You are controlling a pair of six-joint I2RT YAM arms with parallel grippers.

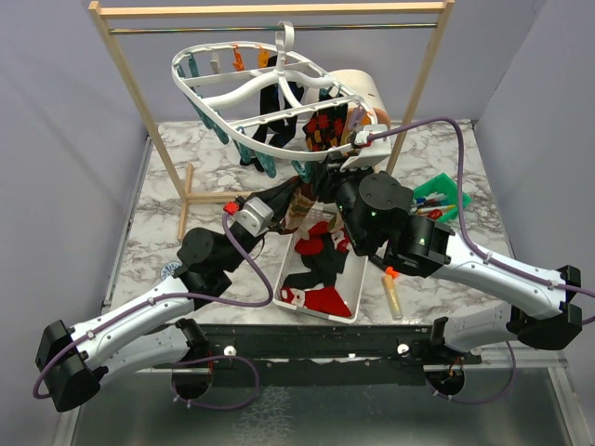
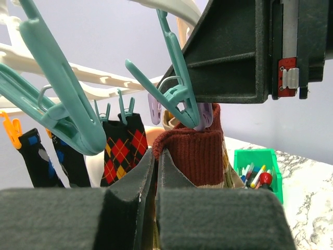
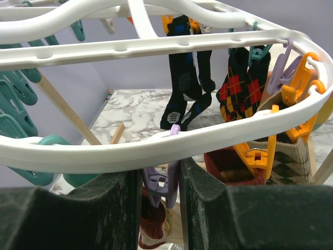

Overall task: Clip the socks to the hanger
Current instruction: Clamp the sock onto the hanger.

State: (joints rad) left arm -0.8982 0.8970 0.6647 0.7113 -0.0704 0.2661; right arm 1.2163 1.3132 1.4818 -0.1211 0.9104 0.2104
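Observation:
The white oval hanger (image 1: 251, 88) hangs from the rack's rod, its near rail (image 3: 156, 146) crossing the right wrist view. My right gripper (image 3: 158, 179) squeezes a purple clip (image 3: 165, 182) under that rail. My left gripper (image 2: 155, 156) is shut on a tan argyle sock with a dark red cuff (image 2: 195, 151), holding the cuff up right under the purple clip (image 2: 204, 115). Black socks (image 3: 184, 78) and a red-yellow argyle sock (image 3: 244, 88) hang clipped. Another tan argyle sock (image 3: 283, 161) hangs from orange clips (image 3: 260, 156).
A white bin (image 1: 286, 271) with red and black socks sits between the arms. A green bin of pens (image 1: 442, 200) stands right of it, and a small tube (image 1: 392, 295) lies nearby. The wooden rack's legs (image 1: 139, 93) stand at the back. Teal clips (image 2: 62, 104) hang close to my left wrist.

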